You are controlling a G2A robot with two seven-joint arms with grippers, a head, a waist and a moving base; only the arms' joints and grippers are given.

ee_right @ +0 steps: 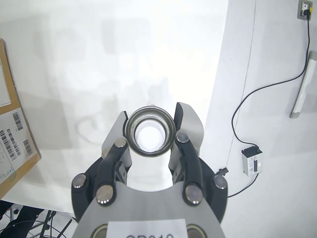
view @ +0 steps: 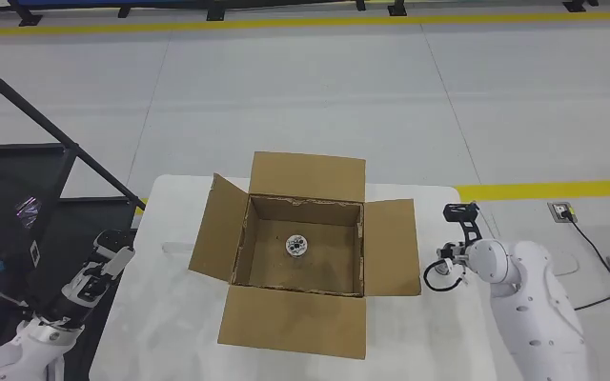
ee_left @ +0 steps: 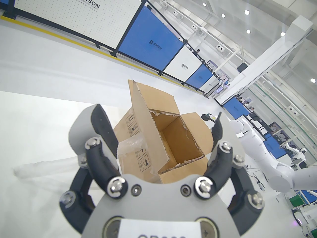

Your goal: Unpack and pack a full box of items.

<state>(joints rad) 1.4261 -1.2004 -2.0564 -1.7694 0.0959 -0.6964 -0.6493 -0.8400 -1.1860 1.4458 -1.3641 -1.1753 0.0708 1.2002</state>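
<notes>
Unpacking looks to be the step in hand: right gripper [ee_right: 151, 112], at 3 o'clock of the box [view: 286, 273], pinches a metal ring [ee_right: 169, 134] over the table [view: 172, 286], left gripper [ee_left: 159, 115] spread at 9 o'clock, one round item [view: 297, 246] inside the box — next, likely, lower and release.

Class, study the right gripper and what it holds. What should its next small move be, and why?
Probably lower the right gripper and set the metal ring on the table. It is shut on the ring above bare tabletop beside the open box, which holds one small round item: unpacking, it seems.
</notes>
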